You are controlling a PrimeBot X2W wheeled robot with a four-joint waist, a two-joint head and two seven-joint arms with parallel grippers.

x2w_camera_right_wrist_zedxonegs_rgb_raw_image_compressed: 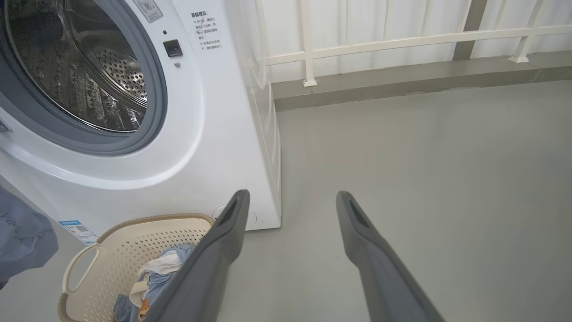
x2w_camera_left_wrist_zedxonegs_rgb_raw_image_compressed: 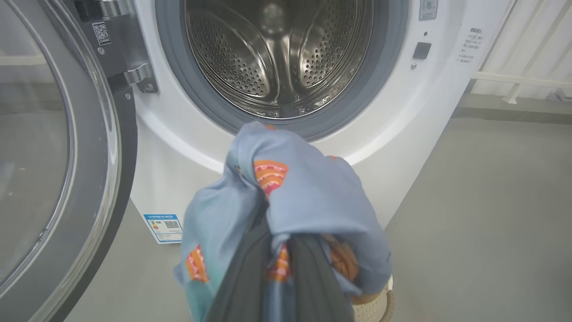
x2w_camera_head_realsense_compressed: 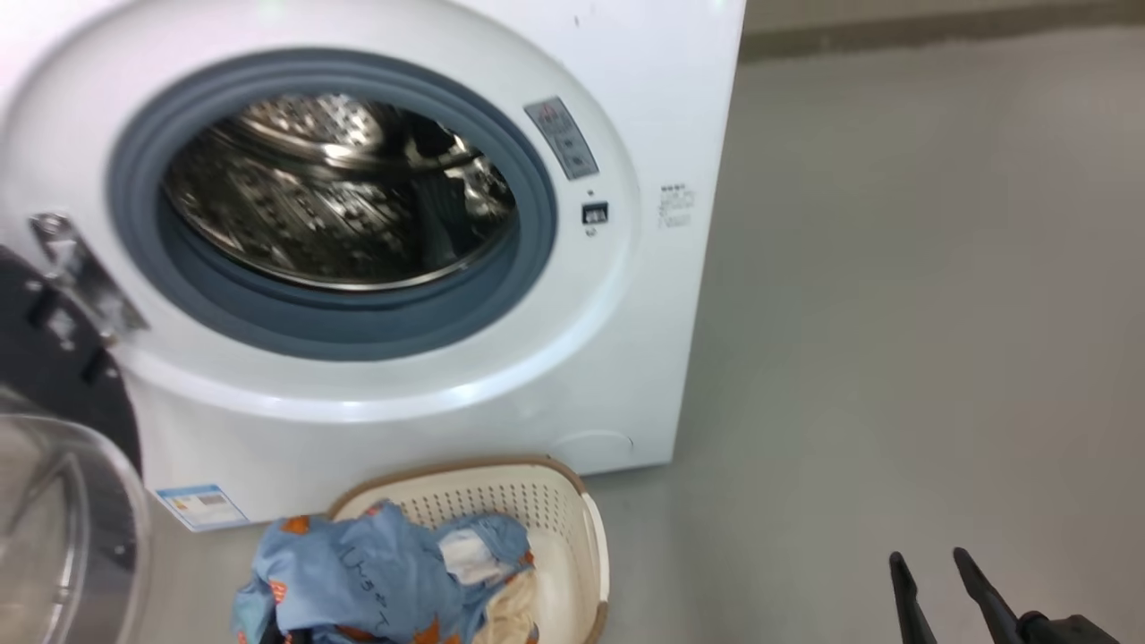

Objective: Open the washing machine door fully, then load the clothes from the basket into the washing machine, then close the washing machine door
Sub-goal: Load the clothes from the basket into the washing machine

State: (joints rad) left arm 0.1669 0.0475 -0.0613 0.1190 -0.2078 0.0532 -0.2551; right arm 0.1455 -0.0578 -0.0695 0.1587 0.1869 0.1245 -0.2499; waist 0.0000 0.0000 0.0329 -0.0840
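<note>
blue cloth bunched right at the lens: left pincer [x2w_camera_left_wrist_zedxonegs_rgb_raw_image_compressed: 277, 255] is clamped narrow on a wad of the clothes [x2w_camera_left_wrist_zedxonegs_rgb_raw_image_compressed: 308, 197], fabric draped over both fingers, tips buried in it. key relation: the drum mouth [x2w_camera_left_wrist_zedxonegs_rgb_raw_image_compressed: 277, 58] sits dead ahead and above along the finger axis, so the load goes forward and up over the grey gasket [x2w_camera_left_wrist_zedxonegs_rgb_raw_image_compressed: 384, 85]. washing machine door [x2w_camera_left_wrist_zedxonegs_rgb_raw_image_compressed: 89, 179] is swung out to the left of that line, looks clear of the path. left arm is the near one. right pincer [x2w_camera_right_wrist_zedxonegs_rgb_raw_image_compressed: 292, 201] stands wide, holding nothing, over bare floor [x2w_camera_head_realsense_compressed: 894, 313] to the right, well apart from the opening. bundle has no clear long axis, hangs as a lump, so a trailing edge could snag the lip, my guess. counts: one washing machine [x2w_camera_head_realsense_compressed: 626, 376], one door, one basket [x2w_camera_head_realsense_compressed: 572, 519] on the floor just in front of the washer, two pincers. clothes: one bunch held, more in the basket, blue plus some cream-white; exact piece count, can't tell.
</note>
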